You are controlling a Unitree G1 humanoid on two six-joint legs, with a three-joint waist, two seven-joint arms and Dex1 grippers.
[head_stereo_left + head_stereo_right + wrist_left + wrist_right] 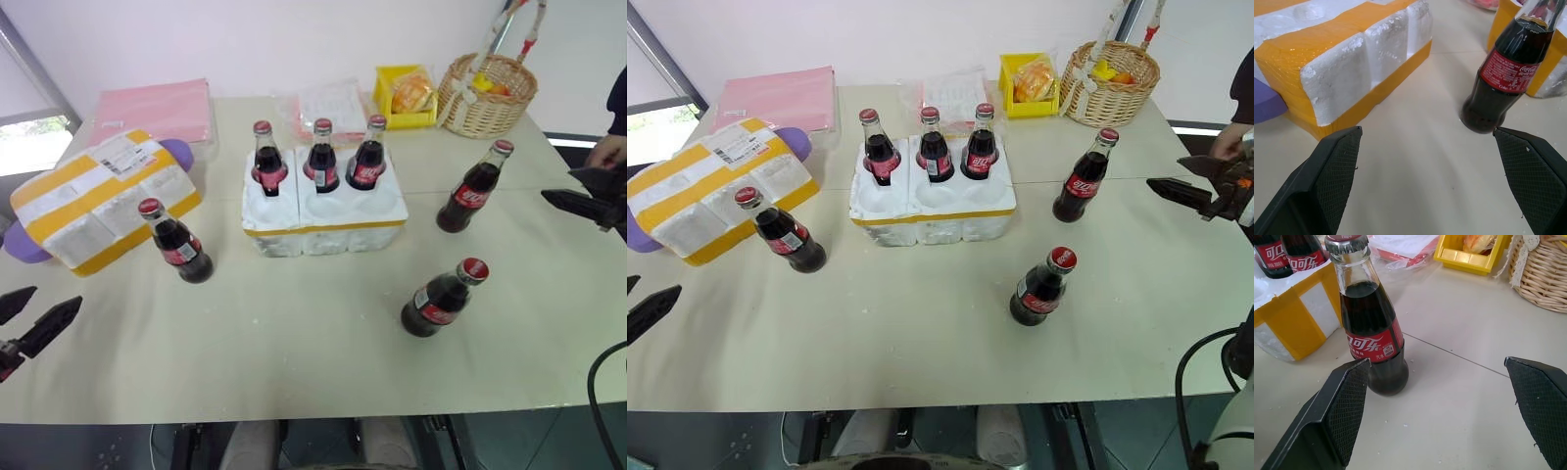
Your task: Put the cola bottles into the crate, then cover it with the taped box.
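The crate (323, 220), a white foam block with a yellow band near its base, sits at the middle of the table (313, 362). Three cola bottles (321, 157) stand upright in its rear wells; the three front wells are vacant. Three more bottles stand on the tabletop: one (176, 242) left of the crate, just in front of the taped box (103, 201); one (475, 188) right of the crate; one (443, 299) nearer the front edge, right of centre. The taped box lies at the left, resting partly on a purple object (176, 152). The left gripper (27, 323) hangs low at the left edge, jaws spread wide and holding nothing. The right gripper (588, 196) hangs at the right edge, pointing toward the right-hand bottle, jaws likewise wide apart and unloaded. Behind lie a pink packet (157, 108), a yellow bin (404, 95) and a wicker basket (487, 95).
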